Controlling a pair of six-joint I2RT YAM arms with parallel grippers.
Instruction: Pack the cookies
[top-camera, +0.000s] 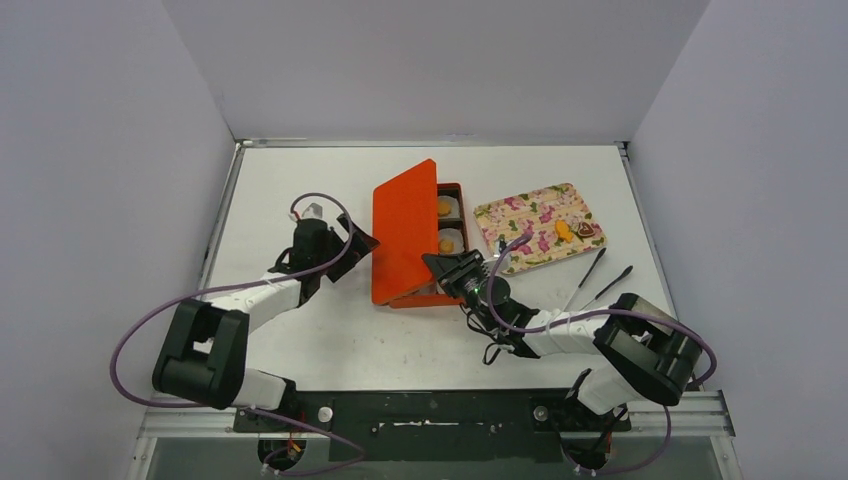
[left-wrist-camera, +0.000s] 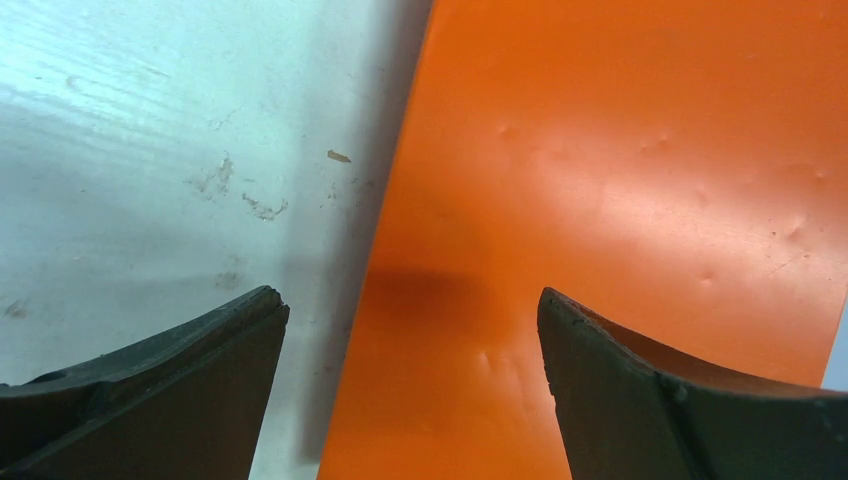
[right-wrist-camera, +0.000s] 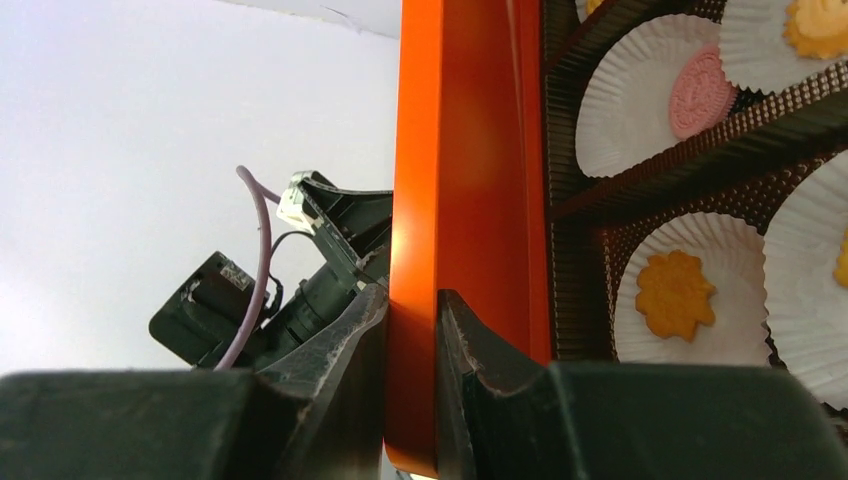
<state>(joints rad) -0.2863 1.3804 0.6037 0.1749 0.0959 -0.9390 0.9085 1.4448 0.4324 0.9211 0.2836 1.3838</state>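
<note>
An orange lid stands tilted over the left side of an open box with brown dividers. My right gripper is shut on the lid's near edge, one finger on each face. Orange cookies lie in white paper cups in the box. The right wrist view shows a pink cookie and an orange one there. An orange cookie and a dark heart cookie lie on the flowered tray. My left gripper is open, its fingers either side of the lid's left edge.
Two black tongs lie on the table to the right of the box, below the tray. White walls close in the table at the back and both sides.
</note>
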